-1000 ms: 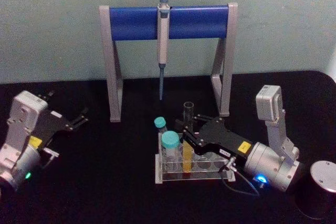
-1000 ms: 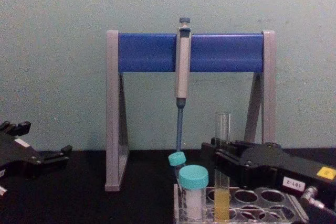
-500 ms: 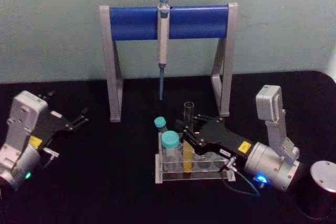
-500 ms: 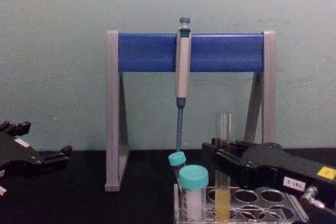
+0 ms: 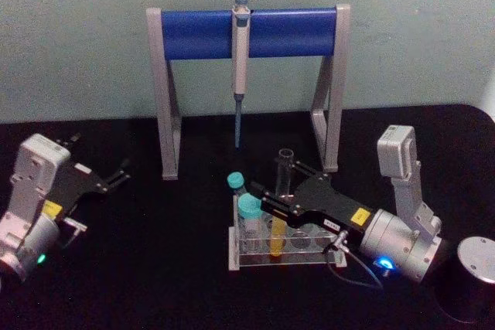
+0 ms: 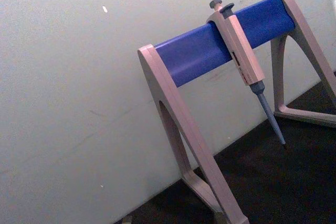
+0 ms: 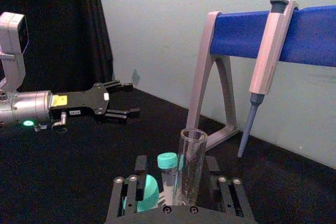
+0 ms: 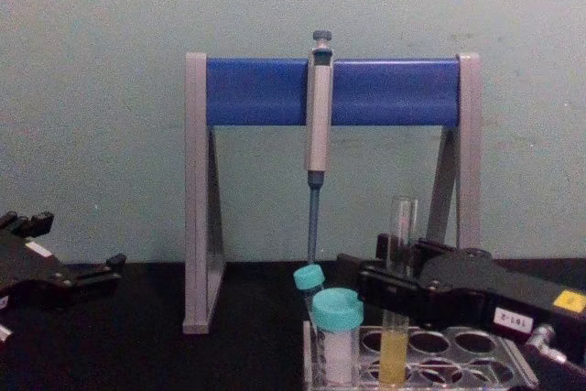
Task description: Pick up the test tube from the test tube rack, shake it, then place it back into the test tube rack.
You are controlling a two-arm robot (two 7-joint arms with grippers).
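Right claw [image 5: 272, 205] is letting go of the test tube [image 5: 280, 200], so I'd back straight off, clear of the rack [image 5: 235, 256] and teal caps [image 5: 249, 206].

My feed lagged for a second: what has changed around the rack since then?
The right gripper opened around the test tube, which now tilts and has shifted slightly to the robot's right, its bottom still in the test tube rack. The left gripper, teal-capped tubes and pipette stayed put.
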